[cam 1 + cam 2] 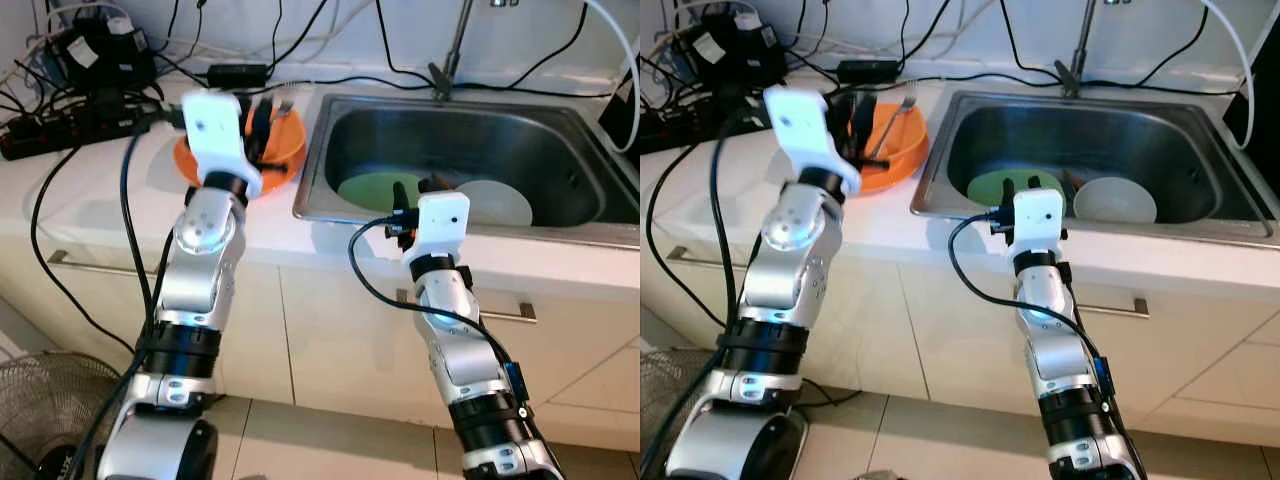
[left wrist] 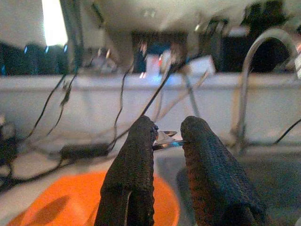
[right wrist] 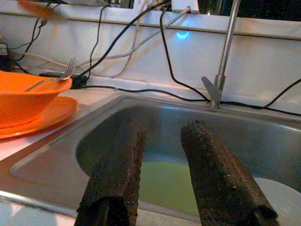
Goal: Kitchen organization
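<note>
Overhead, left tool point(image 2: 167, 141) pinching metal fork point(image 2: 165, 139), glossy orange bowl point(image 2: 61, 207)

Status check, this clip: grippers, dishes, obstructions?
Left gripper over orange bowl, pinching fork. Right gripper open at sink edge. Green plate below.
</note>
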`<state>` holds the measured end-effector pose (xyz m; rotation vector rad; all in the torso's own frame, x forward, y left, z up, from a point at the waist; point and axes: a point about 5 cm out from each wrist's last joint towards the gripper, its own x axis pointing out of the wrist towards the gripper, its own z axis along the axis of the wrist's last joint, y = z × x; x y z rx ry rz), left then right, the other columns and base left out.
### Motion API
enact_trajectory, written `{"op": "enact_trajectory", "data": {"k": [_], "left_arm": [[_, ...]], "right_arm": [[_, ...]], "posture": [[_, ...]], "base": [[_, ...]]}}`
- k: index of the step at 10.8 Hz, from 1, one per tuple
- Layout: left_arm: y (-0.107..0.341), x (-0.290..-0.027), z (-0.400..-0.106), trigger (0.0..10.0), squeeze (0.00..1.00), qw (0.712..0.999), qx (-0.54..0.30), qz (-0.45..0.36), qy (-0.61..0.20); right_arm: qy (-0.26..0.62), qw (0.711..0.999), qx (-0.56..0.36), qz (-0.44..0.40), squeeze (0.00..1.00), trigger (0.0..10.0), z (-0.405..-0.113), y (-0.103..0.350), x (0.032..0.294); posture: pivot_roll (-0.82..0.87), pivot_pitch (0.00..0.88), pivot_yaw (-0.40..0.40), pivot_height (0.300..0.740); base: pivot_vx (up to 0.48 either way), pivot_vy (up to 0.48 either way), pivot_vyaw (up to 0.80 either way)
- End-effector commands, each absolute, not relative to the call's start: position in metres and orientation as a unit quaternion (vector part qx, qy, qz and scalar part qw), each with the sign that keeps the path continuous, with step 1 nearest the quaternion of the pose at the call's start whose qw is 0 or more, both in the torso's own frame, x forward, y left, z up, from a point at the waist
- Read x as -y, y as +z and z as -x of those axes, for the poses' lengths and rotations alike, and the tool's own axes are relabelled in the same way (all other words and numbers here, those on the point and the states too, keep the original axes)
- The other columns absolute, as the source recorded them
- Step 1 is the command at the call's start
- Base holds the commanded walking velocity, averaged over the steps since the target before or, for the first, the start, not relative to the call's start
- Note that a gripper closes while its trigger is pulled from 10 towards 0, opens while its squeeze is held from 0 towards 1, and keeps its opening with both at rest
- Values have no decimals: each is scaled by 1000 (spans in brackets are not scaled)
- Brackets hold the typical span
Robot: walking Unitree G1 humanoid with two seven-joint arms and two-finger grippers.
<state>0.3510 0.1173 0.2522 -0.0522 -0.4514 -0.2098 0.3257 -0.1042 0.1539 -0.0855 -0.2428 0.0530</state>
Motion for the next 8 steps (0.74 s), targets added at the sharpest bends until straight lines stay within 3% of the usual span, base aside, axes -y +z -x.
{"op": "enact_trajectory", "data": {"k": [1, 5, 6, 7, 8], "left_arm": [[264, -113, -347, 10000, 0, 960, 250, 32, -119], [261, -77, -329, 10000, 0, 934, 234, 100, -250], [258, -73, -328, 10000, 0, 934, 226, 97, -260], [253, -70, -327, 10000, 0, 933, 211, 93, -275], [250, -69, -326, 10000, 0, 934, 199, 92, -283]], "right_arm": [[27, 990, 131, 45, 0, 10000, -329, 159, 102], [39, 986, 144, 72, 0, 10000, -330, 160, 98], [40, 985, 148, 79, 1000, 10000, -330, 160, 99], [41, 982, 158, 98, 1000, 10000, -331, 162, 98], [48, 975, 171, 130, 490, 10000, -331, 164, 96]], "posture": [[133, 0, 19, 740], [133, 0, 18, 740], [134, 0, 21, 740], [134, 0, 26, 740], [134, 0, 30, 740]], "base": [[0, 0, 0], [0, 0, 0], [0, 0, 0], [0, 0, 0], [0, 0, 0]]}}
